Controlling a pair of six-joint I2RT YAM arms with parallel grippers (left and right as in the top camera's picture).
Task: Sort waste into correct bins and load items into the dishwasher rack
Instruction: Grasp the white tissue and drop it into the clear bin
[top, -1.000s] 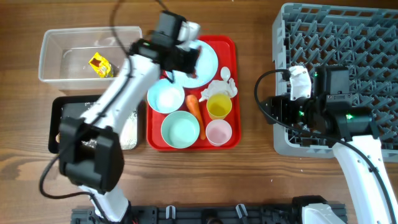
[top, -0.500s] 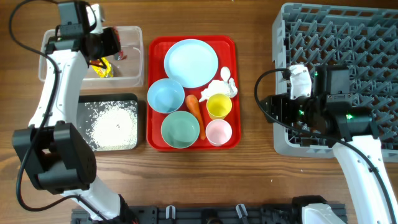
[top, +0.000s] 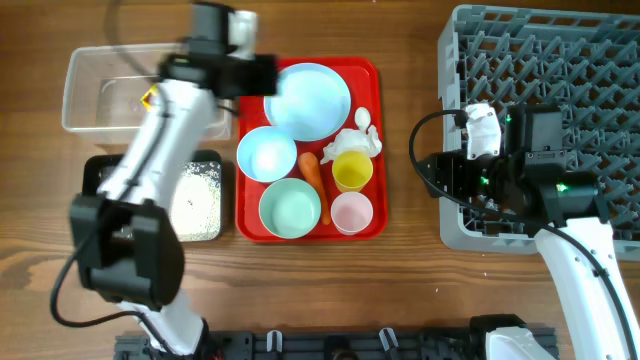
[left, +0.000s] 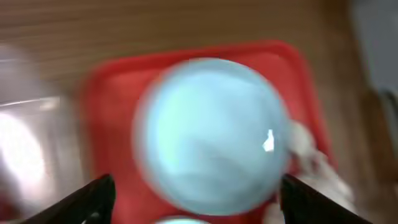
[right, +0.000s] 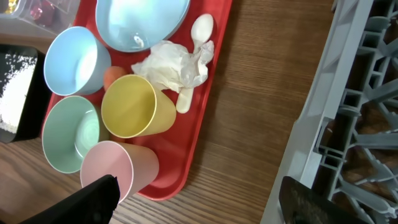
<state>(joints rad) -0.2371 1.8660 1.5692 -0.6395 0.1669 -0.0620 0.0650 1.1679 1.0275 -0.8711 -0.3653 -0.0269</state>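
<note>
My left gripper (top: 260, 72) is open and empty above the red tray's upper left corner, next to the light blue plate (top: 307, 100), which fills the blurred left wrist view (left: 211, 134). Below the plate sit two bowls (top: 266, 154) (top: 291, 208), a carrot (top: 314, 175), a yellow cup (top: 352, 171) and a pink cup (top: 351, 211). Crumpled paper (right: 171, 62) lies against the white spoon (right: 200, 28). My right gripper (top: 430, 175) hangs open and empty over bare table, between the tray and the rack (top: 540, 60).
The clear tub (top: 90, 100) at the back left holds a yellow wrapper (top: 150, 97), partly behind my left arm. The black tray (top: 100, 170) in front of it holds white rice (top: 195, 200). The red serving tray (right: 199, 124) stands mid-table.
The left arm swung from the plate to the clear tub and back to the tray's upper left corner, and its jaws have opened. The right arm has not moved.
</note>
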